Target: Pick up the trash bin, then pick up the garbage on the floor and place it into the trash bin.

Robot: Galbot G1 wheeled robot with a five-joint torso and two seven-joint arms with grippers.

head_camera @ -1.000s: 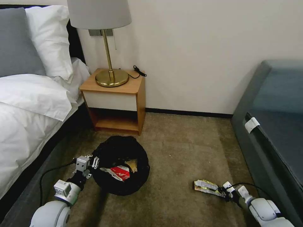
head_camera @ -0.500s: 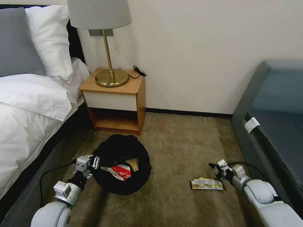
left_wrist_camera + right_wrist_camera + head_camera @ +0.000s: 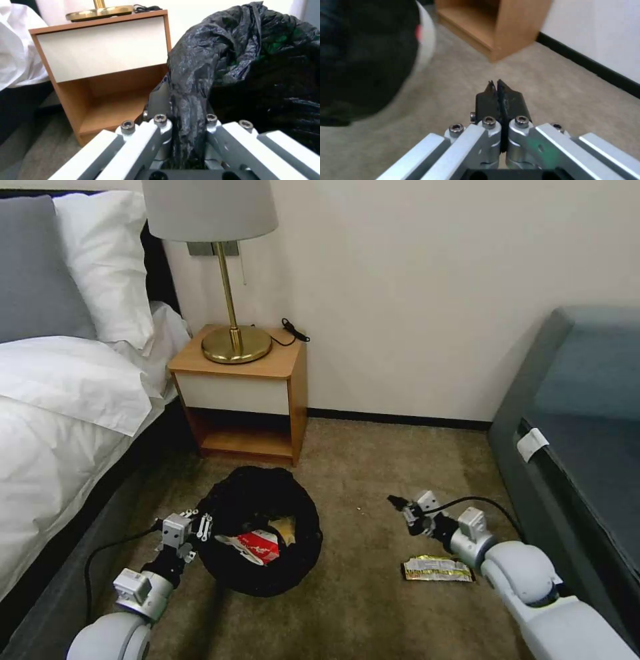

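The trash bin, draped in a crinkly black bag, is beside the bed with its opening facing me. Inside lie a crushed red-and-white cup and brown paper. My left gripper is shut on the bag at the bin's left rim; the left wrist view shows the black plastic pinched between its fingers. A shiny gold wrapper lies flat on the carpet. My right gripper hovers up-left of it, shut with nothing in it, pointing toward the bin.
A wooden nightstand with a brass lamp stands against the wall behind the bin. The bed runs along the left, a dark grey sofa along the right. Open carpet lies between bin and sofa.
The wrapper left my right gripper and now lies on the carpet. The right gripper moved up and left toward the bin without it. The bin shifted slightly.
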